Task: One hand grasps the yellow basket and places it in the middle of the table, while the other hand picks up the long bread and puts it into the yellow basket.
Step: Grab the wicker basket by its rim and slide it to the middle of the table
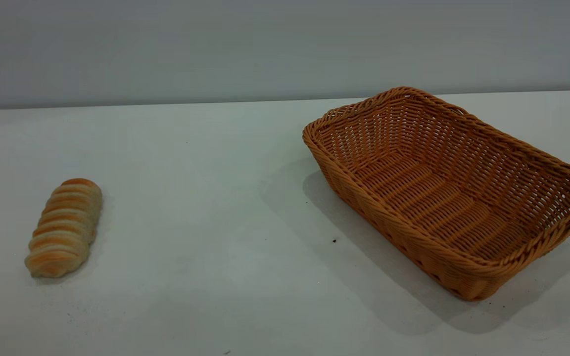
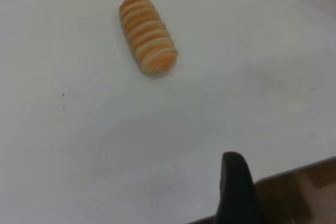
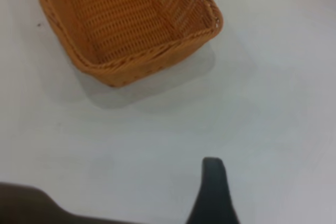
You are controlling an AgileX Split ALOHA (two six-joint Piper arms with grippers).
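The white tabletop (image 1: 206, 163) carries the empty yellow basket (image 1: 453, 193) off to the right, not yet centred. Well left of the basket lies the long bread (image 1: 64, 227), untouched. Each claw shows one fingertip only; its opening cannot be told.

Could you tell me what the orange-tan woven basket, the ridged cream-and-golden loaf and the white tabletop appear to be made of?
The orange-tan woven basket: wicker or plastic rattan, judging by the even strands, braided rim and slight sheen.
The ridged cream-and-golden loaf: looks like baked bread, matt, with browned ridges; possibly a replica.
The white tabletop: smooth laminate or painted board, faintly reflective, with a few dark specks.
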